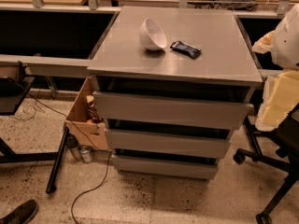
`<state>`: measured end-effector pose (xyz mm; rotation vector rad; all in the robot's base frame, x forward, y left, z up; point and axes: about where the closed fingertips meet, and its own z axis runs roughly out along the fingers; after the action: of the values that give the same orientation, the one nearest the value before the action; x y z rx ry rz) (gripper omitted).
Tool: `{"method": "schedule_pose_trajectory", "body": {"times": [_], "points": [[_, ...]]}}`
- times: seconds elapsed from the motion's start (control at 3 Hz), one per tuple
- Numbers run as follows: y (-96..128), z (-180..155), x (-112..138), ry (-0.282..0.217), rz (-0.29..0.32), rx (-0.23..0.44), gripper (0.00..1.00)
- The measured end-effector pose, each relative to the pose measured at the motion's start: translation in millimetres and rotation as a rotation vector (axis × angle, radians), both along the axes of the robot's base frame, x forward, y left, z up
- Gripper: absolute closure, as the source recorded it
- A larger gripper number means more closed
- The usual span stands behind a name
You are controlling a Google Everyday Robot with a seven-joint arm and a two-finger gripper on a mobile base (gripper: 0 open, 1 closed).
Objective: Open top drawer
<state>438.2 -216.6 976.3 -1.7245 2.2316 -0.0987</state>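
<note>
Though my claw [275, 97] hangs at three o'clock, just beside the top drawer's [170, 110] right end, I cannot tell its grip.

The grey cabinet top [205, 55] carries a white bowl [152, 33], tipped on its side at upper centre, and a dark flat packet [185, 49] just to its right. The gripper [280, 94], seemingly the pale shape at the frame's right edge, hangs off the top's right corner.
</note>
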Motion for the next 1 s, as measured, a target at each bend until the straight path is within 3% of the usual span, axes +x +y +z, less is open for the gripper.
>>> {"method": "schedule_pose_trajectory", "body": {"times": [0.67, 1.0], "points": [[7, -1, 1, -0.005, 0.030, -0.017, 0.00], [21, -29, 15, 0.037, 0.084, -0.007, 0.00]]}}
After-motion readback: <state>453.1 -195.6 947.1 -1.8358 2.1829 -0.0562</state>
